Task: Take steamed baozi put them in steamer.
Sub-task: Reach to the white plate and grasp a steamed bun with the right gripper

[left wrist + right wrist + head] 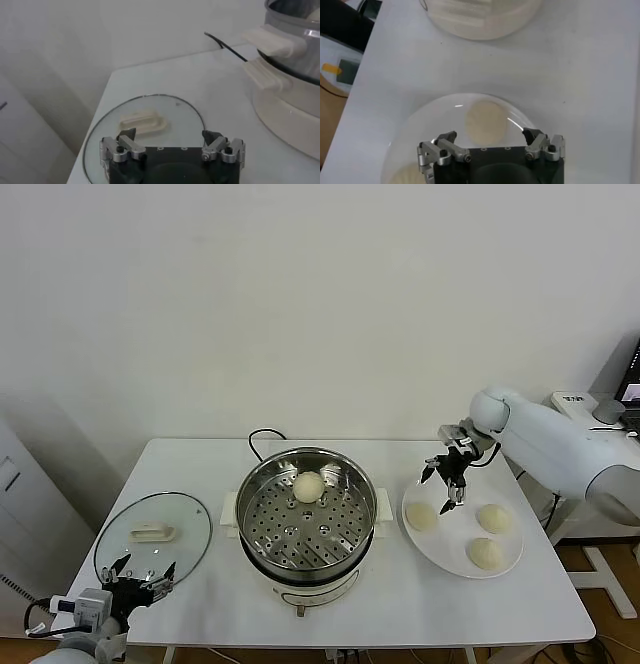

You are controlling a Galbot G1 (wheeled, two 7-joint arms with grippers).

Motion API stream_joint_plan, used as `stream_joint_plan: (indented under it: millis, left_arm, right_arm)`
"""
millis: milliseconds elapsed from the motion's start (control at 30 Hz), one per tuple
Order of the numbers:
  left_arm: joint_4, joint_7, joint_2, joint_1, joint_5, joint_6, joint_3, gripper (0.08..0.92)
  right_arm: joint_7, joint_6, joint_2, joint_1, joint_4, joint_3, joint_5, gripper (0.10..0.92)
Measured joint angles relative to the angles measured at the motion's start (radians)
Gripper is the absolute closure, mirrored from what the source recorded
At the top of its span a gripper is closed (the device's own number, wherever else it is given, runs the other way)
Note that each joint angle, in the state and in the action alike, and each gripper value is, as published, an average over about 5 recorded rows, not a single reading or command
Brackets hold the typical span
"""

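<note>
A big shiny steamer [306, 514] sits in the middle of the white table [380, 609]. It has little holes in its bottom tray and stands on a white base with handles on the sides. One baozi [308, 486] is already inside it, lying toward the back of the tray. To the robot's right of the steamer is a flat white plate [455, 556]. Three more round, cream-white buns lie on the plate: one at the side close to the steamer [423, 517], one at the far side [494, 518], and one at the front [486, 554]. The right gripper [446, 487] hangs just above the bun closest to the steamer, pointing down at it. Its jaws are spread wide and hold nothing. In the right wrist view that bun [485, 121] shows on the plate between the two open fingers [534, 137], and the fingers do not touch it. On the robot's left side of the table lies a round glass lid [152, 536] with a white knob [152, 533]. The left gripper [140, 573] waits low at the front edge of the lid. Its jaws are wide apart too, and it has nothing in them. A black cord [262, 439] runs behind the steamer.
</note>
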Motion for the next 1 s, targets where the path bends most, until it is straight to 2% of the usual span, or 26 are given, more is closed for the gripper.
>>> stream_joint_plan:
  millis: [400,700,900,1000]
  left_arm:
    - [0.003,0.000,-0.005,0.000,0.002,-0.003,0.001,0.177]
    - [0.003,0.001,-0.005,0.001,0.002,-0.003,0.001,0.177]
    - [0.003,0.001,-0.005,0.002,0.002,-0.004,0.001,0.177]
    - [0.003,0.001,-0.005,0.003,0.002,-0.004,0.000,0.177]
  right_arm:
    - [0.045,0.003,0.039,-0.081,-0.050,0.081,-0.066,0.218]
    - [0.069,0.006,0.058,-0.122,-0.070,0.131,-0.116,0.336]
    - [0.071,0.006,0.052,-0.132,-0.063,0.147,-0.142,0.475]
    - [0.071,0.004,0.048,-0.133,-0.057,0.149,-0.145,0.496]
